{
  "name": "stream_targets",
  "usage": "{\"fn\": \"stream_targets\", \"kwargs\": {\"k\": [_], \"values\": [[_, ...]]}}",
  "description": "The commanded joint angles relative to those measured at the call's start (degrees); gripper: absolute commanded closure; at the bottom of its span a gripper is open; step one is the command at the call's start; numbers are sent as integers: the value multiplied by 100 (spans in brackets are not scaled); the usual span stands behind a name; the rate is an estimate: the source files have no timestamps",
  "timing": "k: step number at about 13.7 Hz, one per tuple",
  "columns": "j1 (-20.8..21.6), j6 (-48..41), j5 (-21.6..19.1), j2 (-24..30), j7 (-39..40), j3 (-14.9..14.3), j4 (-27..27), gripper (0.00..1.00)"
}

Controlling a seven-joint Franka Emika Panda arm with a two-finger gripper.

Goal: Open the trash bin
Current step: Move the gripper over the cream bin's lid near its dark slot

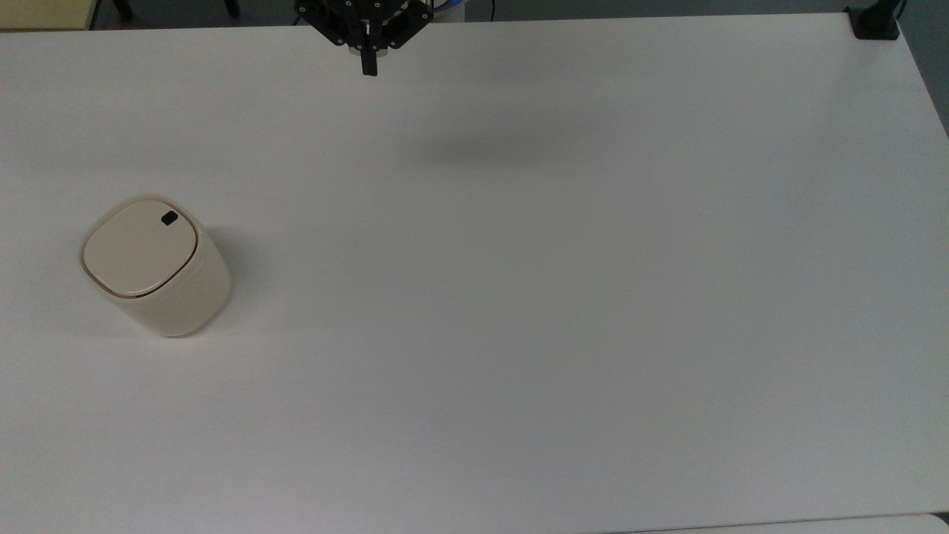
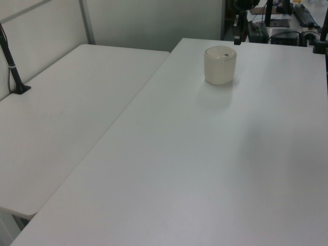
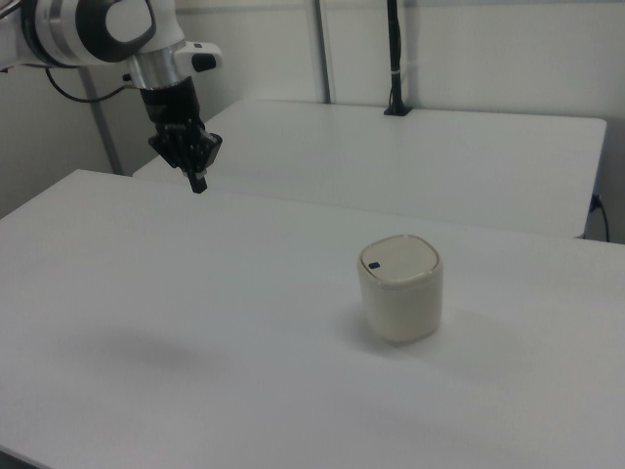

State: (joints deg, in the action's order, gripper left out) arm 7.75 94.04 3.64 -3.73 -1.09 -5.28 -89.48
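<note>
We hold the end effector (image 1: 368, 68) clenched and empty at the top view's upper centre, well apart from the lid-closed trash bin (image 1: 154, 264) at left on the surface (image 1: 563, 297).

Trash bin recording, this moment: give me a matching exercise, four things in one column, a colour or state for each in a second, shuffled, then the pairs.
Things:
1. trash bin
2. lid
3. button
4. tool

Colour or state:
A. black, small, near one corner of the lid
B. fingers together, holding nothing, up off the table
C. flat down, closed
D. cream, upright on the table, apart from the tool

Pairs: 1-D, 2-C, 3-A, 4-B
</note>
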Motion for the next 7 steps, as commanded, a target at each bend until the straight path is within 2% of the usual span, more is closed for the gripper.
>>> {"fn": "stream_targets", "kwargs": {"k": [1, 4, 7], "values": [[-150, 158, -223, 22, -285, -70, -17, 100], [-458, 623, -232, -127, -645, -70, -8, 100], [-967, 1395, -223, -478, -936, -79, 1, 100]]}}
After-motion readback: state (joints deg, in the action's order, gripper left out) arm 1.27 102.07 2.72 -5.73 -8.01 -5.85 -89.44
